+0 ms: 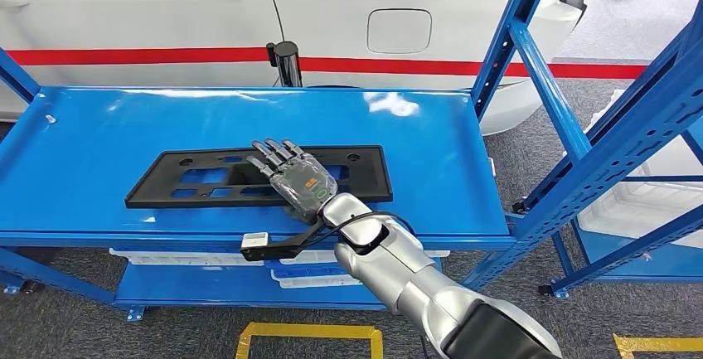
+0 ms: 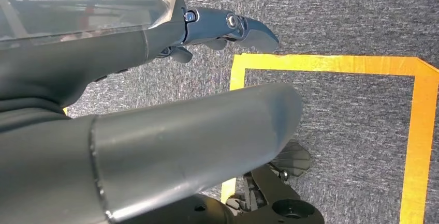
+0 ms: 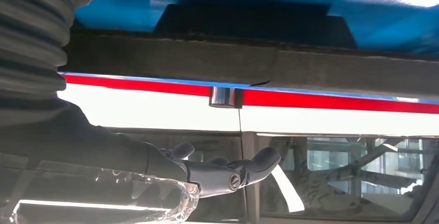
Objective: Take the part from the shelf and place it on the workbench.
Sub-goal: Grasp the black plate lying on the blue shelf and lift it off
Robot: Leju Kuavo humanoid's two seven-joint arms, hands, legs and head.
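The part (image 1: 191, 178) is a flat black rectangular frame with cut-outs, lying on the top board of the blue shelf (image 1: 99, 127). My right hand (image 1: 297, 175) is stretched out over the part's right half, fingers straight and apart, holding nothing that I can see. Seen from the right wrist, the part's dark edge (image 3: 290, 63) runs across close ahead, and the fingers (image 3: 228, 175) reach past above it. Whether the palm touches the part is unclear. My left hand (image 2: 155, 53) hangs over the grey floor with nothing in it.
A white car body (image 1: 166, 11) with a red barrier belt in front stands right behind the shelf, with a black post (image 1: 285, 62) at the shelf's back edge. Blue uprights (image 1: 530, 52) frame the right side. White bins (image 1: 307, 276) sit on the lower board. Yellow tape (image 1: 307, 334) marks the floor.
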